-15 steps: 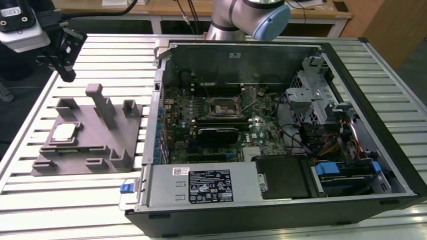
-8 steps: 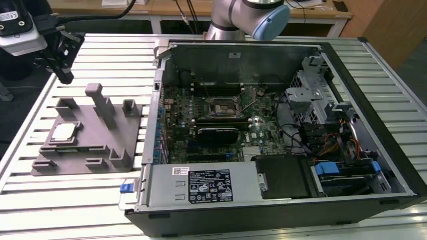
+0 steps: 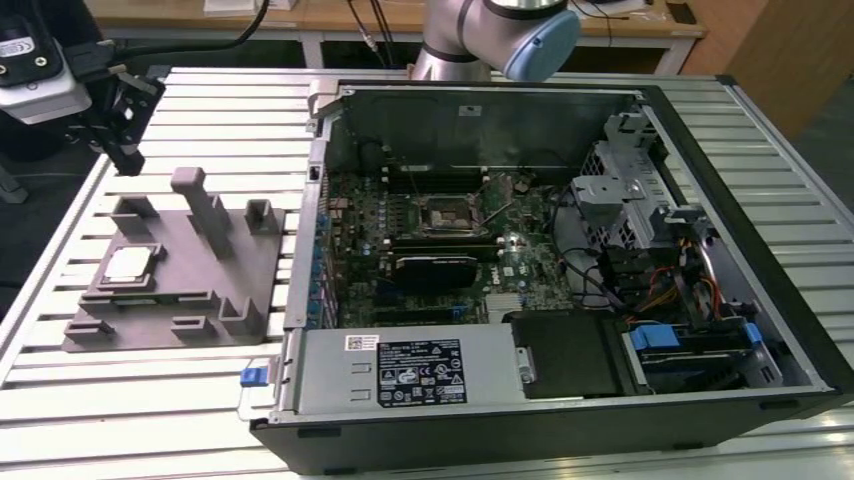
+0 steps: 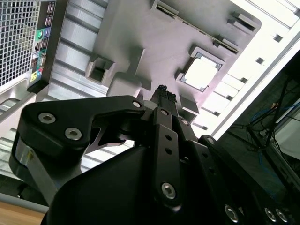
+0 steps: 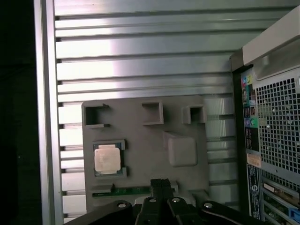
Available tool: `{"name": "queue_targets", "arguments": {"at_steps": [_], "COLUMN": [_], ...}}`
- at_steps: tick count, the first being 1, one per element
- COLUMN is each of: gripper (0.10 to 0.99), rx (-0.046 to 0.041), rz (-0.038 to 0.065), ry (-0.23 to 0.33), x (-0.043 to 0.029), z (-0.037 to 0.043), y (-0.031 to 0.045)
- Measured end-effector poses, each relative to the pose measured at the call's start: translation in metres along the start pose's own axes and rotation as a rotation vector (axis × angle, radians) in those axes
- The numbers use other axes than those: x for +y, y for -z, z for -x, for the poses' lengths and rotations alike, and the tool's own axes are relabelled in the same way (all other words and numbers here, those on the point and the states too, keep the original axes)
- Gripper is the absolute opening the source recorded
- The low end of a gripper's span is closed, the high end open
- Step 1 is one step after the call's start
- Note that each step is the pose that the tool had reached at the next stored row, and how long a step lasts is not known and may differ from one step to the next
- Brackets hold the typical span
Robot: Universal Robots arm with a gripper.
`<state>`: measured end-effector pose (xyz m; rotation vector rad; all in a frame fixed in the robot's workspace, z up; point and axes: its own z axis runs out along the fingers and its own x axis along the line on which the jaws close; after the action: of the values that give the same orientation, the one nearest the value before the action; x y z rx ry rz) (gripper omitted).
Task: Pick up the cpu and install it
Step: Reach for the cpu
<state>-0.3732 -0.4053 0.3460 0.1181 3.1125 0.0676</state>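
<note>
The cpu (image 3: 127, 263), a small square chip with a pale metal top, lies flat in a recess of the grey fixture (image 3: 200, 300) on the exterior view's left. It also appears in both wrist views as the cpu (image 4: 200, 73) (image 5: 107, 158). My gripper (image 3: 128, 158) hangs above the table behind the fixture's far corner, apart from the chip. In both wrist views the gripper (image 5: 161, 186) (image 4: 162, 92) has its thin fingers pressed together with nothing between them. The black socket frame (image 3: 443, 212) sits on the motherboard inside the open computer case.
The open computer case (image 3: 747, 330) fills the middle and the exterior view's right, with its power supply (image 3: 400, 370) at the front and drive cages (image 3: 627, 190) on the right. Upright blocks (image 3: 200, 195) rise from the fixture. The case's vented rear panel (image 5: 276, 122) stands beside the fixture.
</note>
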Motion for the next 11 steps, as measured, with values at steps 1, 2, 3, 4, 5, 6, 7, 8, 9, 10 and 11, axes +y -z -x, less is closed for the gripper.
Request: {"name": "queue_targets", "arguments": {"at_steps": [1, 2, 3, 4, 5, 6, 7, 8, 9, 10, 11], "gripper": [0.106, 0.106, 0.106, 0.106, 0.106, 0.106, 0.106, 0.106, 0.106, 0.106, 0.106], "rx": [-0.0001, 0.0000, 0.0000, 0.0000, 0.0000, -0.0001, 0.0000, 0.0000, 0.0000, 0.0001, 0.0000], "rz": [0.000, 0.000, 0.000, 0.000, 0.000, 0.000, 0.000, 0.000, 0.000, 0.000, 0.000], "ry": [0.000, 0.000, 0.000, 0.000, 0.000, 0.000, 0.000, 0.000, 0.000, 0.000, 0.000], "x": [-0.0001, -0.0002, -0.0004, -0.0005, -0.0006, -0.0007, -0.0009, -0.0010, -0.0011, -0.0012, -0.0014], "z": [-0.0009, -0.0018, -0.0028, -0.0037, -0.0046, -0.0055, -0.0064, -0.0073, -0.0083, -0.0093, -0.0104], "y": [-0.0013, -0.0024, -0.0038, -0.0049, -0.0061, -0.0074, -0.0085, -0.0096, -0.0107, -0.0118, -0.0129]}}
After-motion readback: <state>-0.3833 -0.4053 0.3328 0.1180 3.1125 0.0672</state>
